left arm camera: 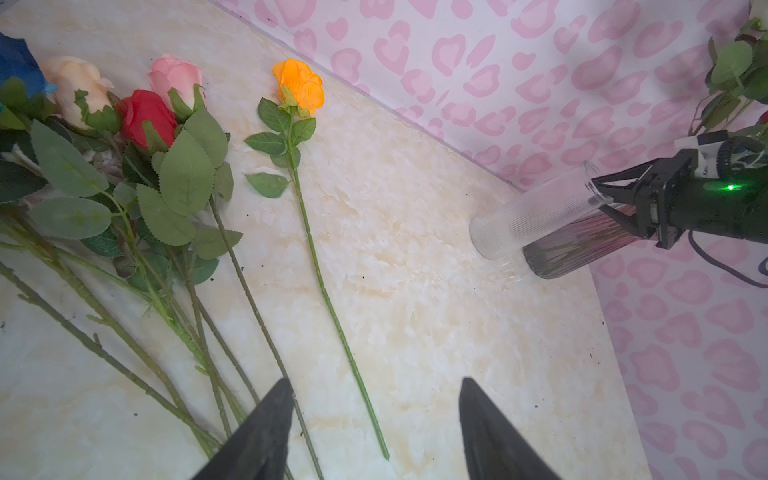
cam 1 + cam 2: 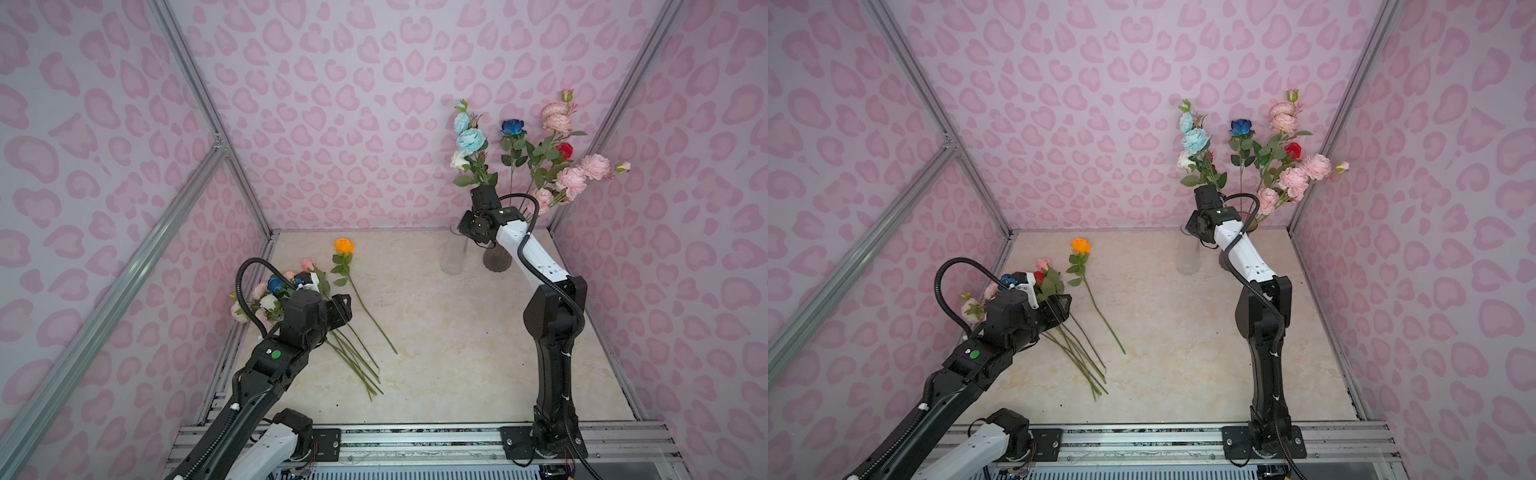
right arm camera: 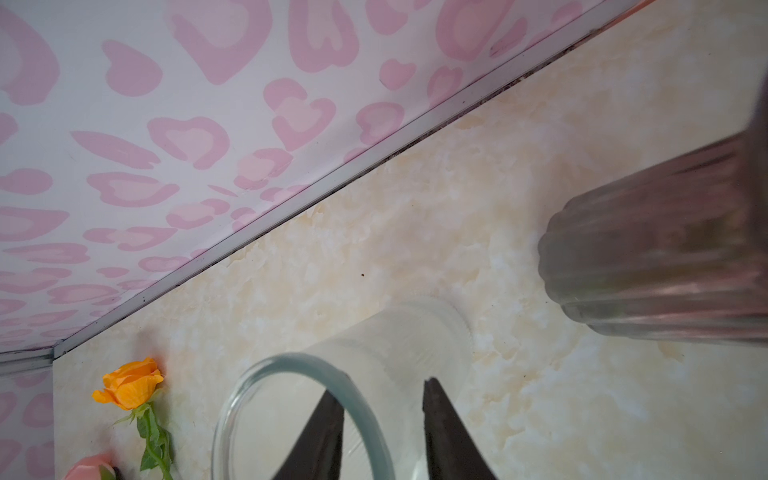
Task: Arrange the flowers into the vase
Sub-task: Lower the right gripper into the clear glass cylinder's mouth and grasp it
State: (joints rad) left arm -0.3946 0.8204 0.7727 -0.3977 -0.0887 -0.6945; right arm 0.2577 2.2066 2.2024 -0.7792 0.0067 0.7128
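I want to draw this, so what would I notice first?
The tall bouquet of pink, blue and red flowers in the dark vase at the back right corner. Next, the orange rose lying alone on the table, beside a heap of flowers by the left gripper.

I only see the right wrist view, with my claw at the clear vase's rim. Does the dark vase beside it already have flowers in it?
Observer: Yes. In both top views the dark vase holds pink peonies, a blue rose and a red rose.
Operator: And what is the other arm doing?
Observer: The left claw hangs open over the stems of a rose pile that lies on the table next to the orange rose.
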